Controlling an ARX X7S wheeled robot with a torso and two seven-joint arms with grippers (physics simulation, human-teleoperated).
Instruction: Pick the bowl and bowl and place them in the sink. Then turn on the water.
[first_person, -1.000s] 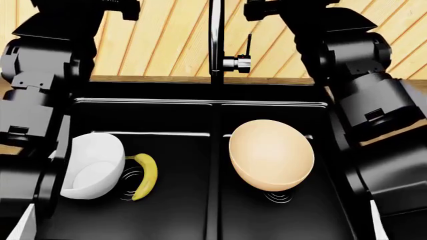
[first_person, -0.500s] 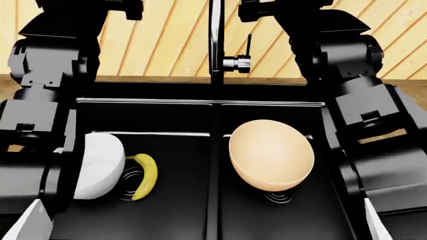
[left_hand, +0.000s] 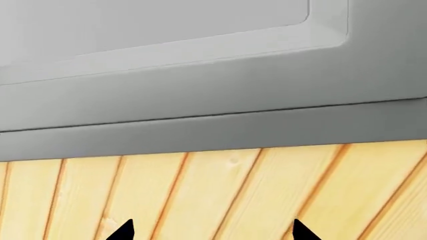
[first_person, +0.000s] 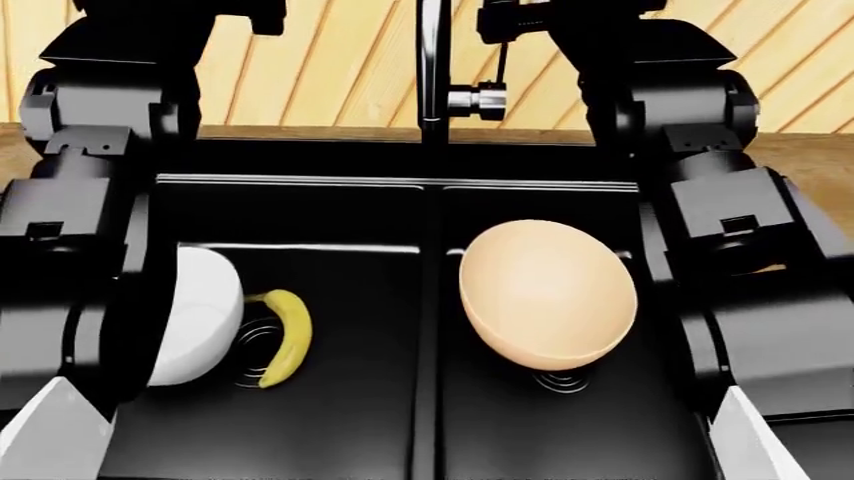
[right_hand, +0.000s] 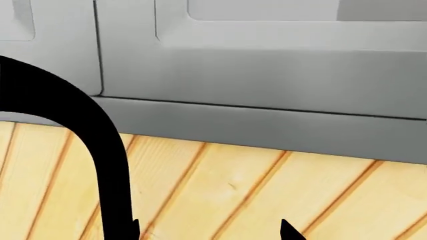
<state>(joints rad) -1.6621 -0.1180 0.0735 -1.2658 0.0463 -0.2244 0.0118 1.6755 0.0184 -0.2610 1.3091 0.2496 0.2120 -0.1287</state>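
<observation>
Both grippers are raised toward the wall above the sink. In the left wrist view only two dark fingertips (left_hand: 123, 231) of the left gripper (left_hand: 210, 232) show, set well apart with bare wood panelling between them, so it stands wide and holds nothing. The right gripper (right_hand: 210, 232) likewise shows two tips spread apart and empty; one tip sits just beside the dark curved neck of the faucet (right_hand: 107, 165), and whether they touch cannot be told.

In the head view the black sink (first_person: 400, 195) has two basins split by a centre divider. The left basin holds the white bowl (first_person: 200, 315), tipped on its side against the left arm and partly hidden by it, and a yellow banana (first_person: 287, 338) lying just beside it over the ringed drain. The right basin holds the peach-tan bowl (first_person: 545, 290), tilted with its smooth inside facing up, resting over that basin's drain. Grey cabinets hang above the panelling.
</observation>
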